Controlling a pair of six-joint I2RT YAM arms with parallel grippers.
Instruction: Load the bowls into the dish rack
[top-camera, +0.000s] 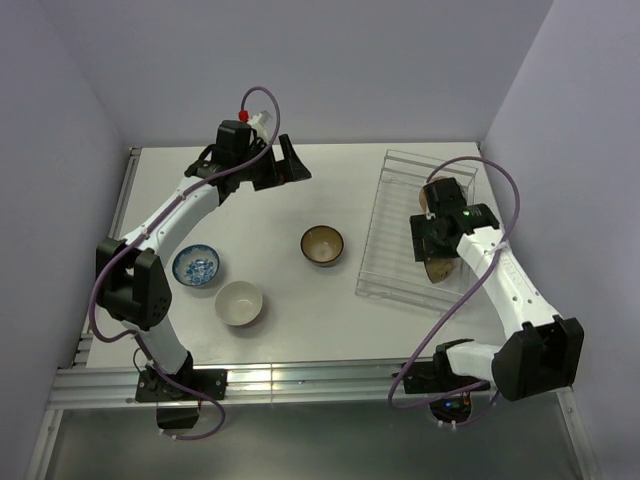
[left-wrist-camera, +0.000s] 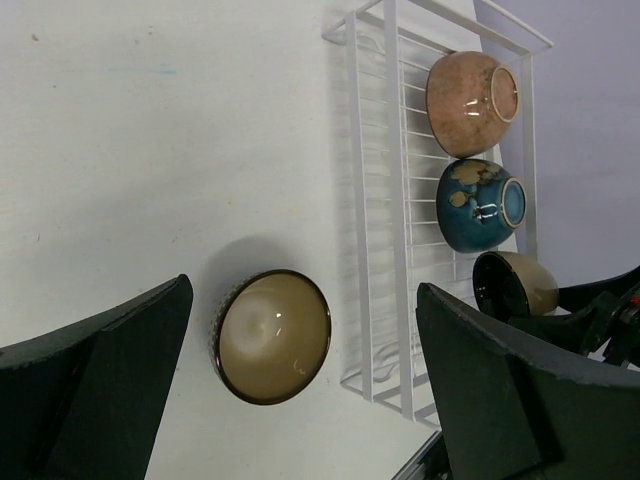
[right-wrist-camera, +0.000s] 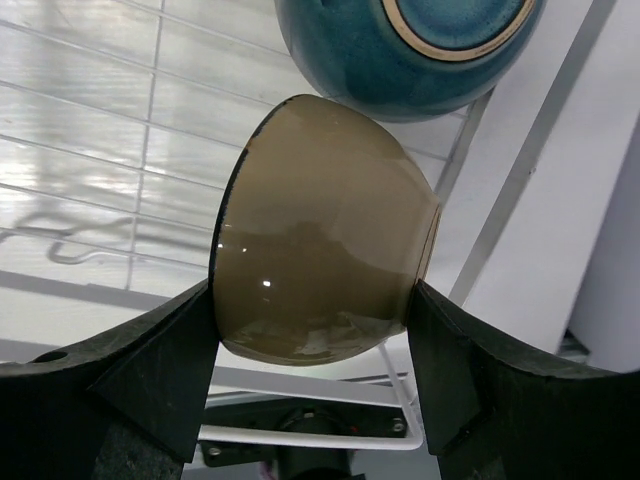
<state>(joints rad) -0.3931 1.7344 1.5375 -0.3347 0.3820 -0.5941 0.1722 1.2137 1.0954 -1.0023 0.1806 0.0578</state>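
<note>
Dish rack (top-camera: 385, 262), at the right of the matte white table (top-camera: 300, 335): a rectangle of thin pale ribs with low walls. Three round bowls stand on edge along its right side. The speckled pink-brown bowl (left-wrist-camera: 462, 105) is farthest. The glossy dark blue bowl (left-wrist-camera: 478, 205), blotched with tan, is in the middle. The smooth tan bowl (right-wrist-camera: 320, 230), black inside, is nearest, just beside the blue one. The right gripper (right-wrist-camera: 312, 292) is clamped on the tan bowl's sides. From above, the right arm (top-camera: 500, 275) hides most of these bowls.

The left gripper (top-camera: 288, 168), at the far centre, is spread wide and holds nothing. Upright on the table are a dark-rimmed bowl (top-camera: 322, 245) just left of the rack, a blue-patterned bowl (top-camera: 197, 266) and a cream-white bowl (top-camera: 239, 303).
</note>
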